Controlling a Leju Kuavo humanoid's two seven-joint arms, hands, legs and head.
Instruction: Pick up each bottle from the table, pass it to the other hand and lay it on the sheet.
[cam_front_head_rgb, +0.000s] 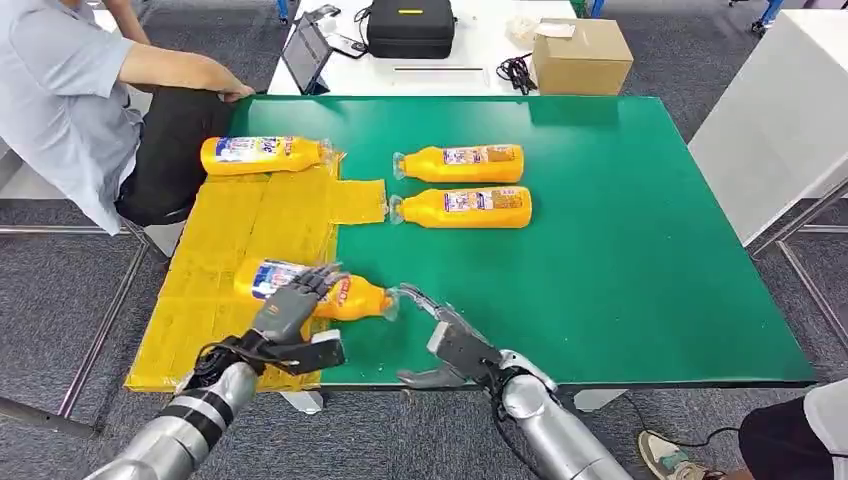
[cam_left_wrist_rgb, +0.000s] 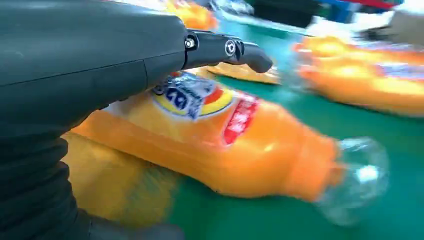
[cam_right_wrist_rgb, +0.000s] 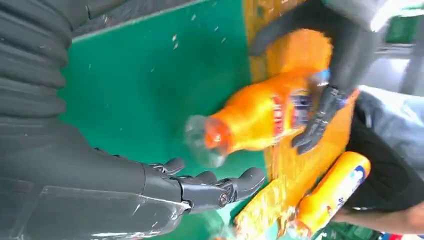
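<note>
You have one bottle on the sheet (cam_front_head_rgb: 225, 250) already: the far bottle (cam_front_head_rgb: 265, 155) lies at the sheet's far edge, near the seated person (cam_front_head_rgb: 70, 100), its long axis across the desk (cam_front_head_rgb: 640, 250) and its cap to the robot's right. A second one, the near bottle (cam_front_head_rgb: 320, 290), is under the open left robot hand (cam_front_head_rgb: 290, 305), whose fingers spread over its labelled body. It sits at the sheet's near right edge, body over the yellow, neck and clear cap out over the green. Its long axis runs left to right, slightly skewed, cap toward the right robot hand (cam_front_head_rgb: 440, 345). That hand is empty, fingers spread, just beside the cap.

Two bottles (cam_front_head_rgb: 460, 185) wait on the bare green, parallel, caps pointing left toward the sheet. By my reading you are about halfway.
</note>
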